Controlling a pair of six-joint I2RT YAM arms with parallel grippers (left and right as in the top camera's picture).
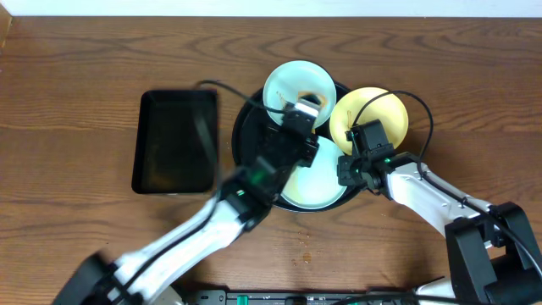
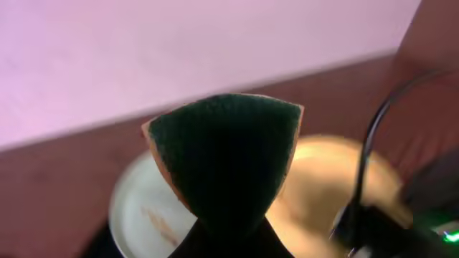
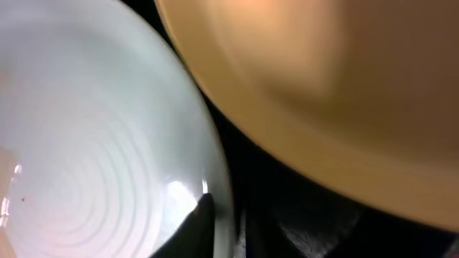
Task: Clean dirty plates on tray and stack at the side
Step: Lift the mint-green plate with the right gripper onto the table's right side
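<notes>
The round black tray (image 1: 240,129) holds three plates. A mint plate (image 1: 292,83) with a brown smear lies at its far side, a yellow plate (image 1: 373,114) at its right and a second mint plate (image 1: 318,186) at its near side. My left gripper (image 1: 302,114) is shut on a green-and-yellow sponge (image 2: 226,161) and hovers over the tray between the plates. The smeared mint plate (image 2: 147,215) and the yellow plate (image 2: 323,193) show below the sponge. My right gripper (image 1: 350,169) is open around the near mint plate's rim (image 3: 215,179), with the yellow plate (image 3: 323,86) beside it.
A smaller black rectangular tray (image 1: 175,141) lies left of the round tray on the wooden table (image 1: 76,102). Black cables loop over the tray and the yellow plate. A few crumbs lie on the table in front of the tray (image 1: 305,246).
</notes>
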